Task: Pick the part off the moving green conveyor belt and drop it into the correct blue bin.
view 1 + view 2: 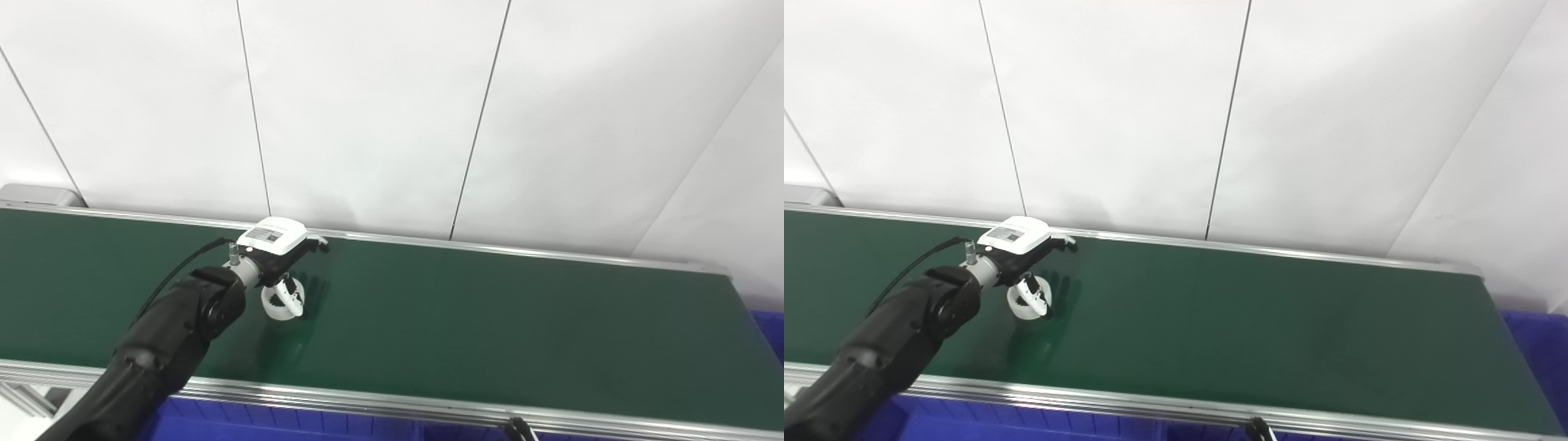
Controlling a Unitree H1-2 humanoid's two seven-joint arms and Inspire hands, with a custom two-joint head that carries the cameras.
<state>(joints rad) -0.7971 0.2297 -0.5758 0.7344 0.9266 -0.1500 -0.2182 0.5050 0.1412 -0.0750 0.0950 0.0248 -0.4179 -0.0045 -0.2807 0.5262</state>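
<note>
Left eye view: white ring part (278,304) beneath left robot hand (277,245), thumb through it.

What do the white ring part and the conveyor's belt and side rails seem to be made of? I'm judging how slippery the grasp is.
The white ring part looks like smooth molded plastic: uniform white, faint sheen, though it's small. The green belt appears to be matte rubber or PVC, showing only soft reflections. The rail looks like brushed aluminium, silvery with linear highlights. The left hand is over the part; whether it grips it is unclear.
</note>
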